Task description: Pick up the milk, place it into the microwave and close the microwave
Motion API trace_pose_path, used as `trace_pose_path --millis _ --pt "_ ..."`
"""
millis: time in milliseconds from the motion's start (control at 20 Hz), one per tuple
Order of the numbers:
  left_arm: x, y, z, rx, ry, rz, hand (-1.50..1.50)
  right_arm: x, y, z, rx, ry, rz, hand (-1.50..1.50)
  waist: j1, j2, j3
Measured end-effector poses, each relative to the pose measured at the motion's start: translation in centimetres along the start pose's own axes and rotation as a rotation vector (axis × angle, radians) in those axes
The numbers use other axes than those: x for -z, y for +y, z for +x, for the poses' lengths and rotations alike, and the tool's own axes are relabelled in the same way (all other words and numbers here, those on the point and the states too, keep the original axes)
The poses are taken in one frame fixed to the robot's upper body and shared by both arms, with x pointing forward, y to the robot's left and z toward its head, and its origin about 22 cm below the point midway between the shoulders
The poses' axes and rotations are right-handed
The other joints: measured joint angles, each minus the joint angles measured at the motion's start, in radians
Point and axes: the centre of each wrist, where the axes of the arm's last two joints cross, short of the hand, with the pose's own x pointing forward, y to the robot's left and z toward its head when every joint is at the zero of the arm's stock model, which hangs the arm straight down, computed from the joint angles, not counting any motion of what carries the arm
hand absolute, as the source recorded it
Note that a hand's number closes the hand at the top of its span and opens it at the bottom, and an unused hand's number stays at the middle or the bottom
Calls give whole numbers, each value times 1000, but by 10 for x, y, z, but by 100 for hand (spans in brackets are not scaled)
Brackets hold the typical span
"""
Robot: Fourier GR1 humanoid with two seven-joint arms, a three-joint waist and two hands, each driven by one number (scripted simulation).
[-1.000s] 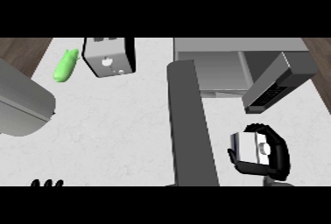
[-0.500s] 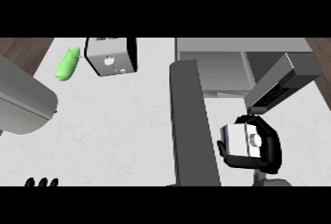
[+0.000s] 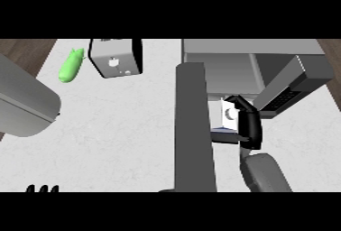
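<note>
Now carried up from the counter to the grey microwave's [image 3: 226, 67] open mouth: white milk carton [image 3: 227, 115], clasped in black right hand [image 3: 248, 126], insertion next.

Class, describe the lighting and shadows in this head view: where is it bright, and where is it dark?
Head view: the counter is evenly bright with no hard shadows or glare; the microwave interior is dimmer grey; the right hand is black, hiding part of the milk.
</note>
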Motion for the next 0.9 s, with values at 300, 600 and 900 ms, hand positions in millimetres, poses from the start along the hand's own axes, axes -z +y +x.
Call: trace_pose_path --millis 300,600,900 --pt "-2 1 4 -1 1 -6 -150 27 6 -27 -52 60 -37 150 9 3 1" --pt "0 12 6 4 -4 -20 -150 52 3 -46 -96 99 -68 150 24 10 1" --pt "7 12 -1 -1 3 -31 -150 69 -6 -51 -227 120 -87 150 42 19 2"
